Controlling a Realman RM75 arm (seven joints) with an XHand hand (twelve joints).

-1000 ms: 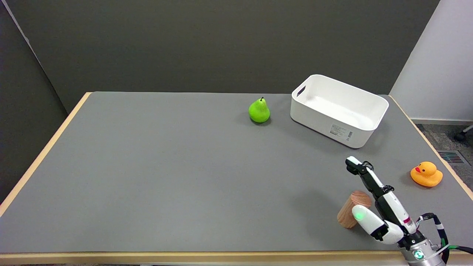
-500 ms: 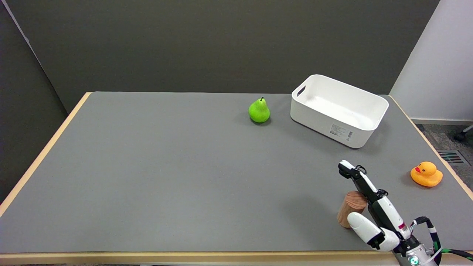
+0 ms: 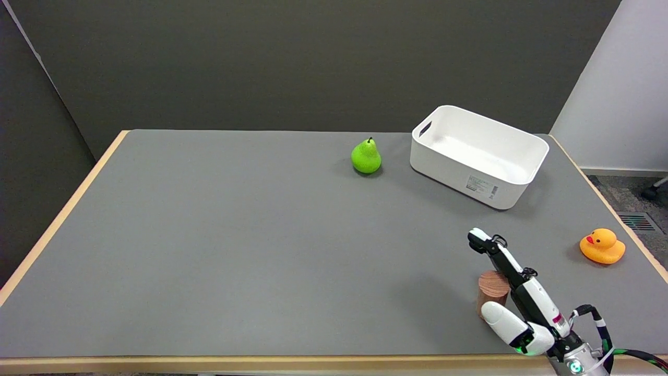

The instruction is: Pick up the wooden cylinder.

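Your right hand (image 3: 514, 303) sits spread and released, fingers flanking the upright wooden cylinder (image 3: 491, 292) on the counter (image 3: 235, 250).

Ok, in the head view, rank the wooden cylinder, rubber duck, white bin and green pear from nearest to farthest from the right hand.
1. wooden cylinder: right against the right hand, between its fingers.
2. rubber duck: to the hand's right, near the table's right edge.
3. white bin: farther back on the table.
4. green pear: far back, left of the bin.
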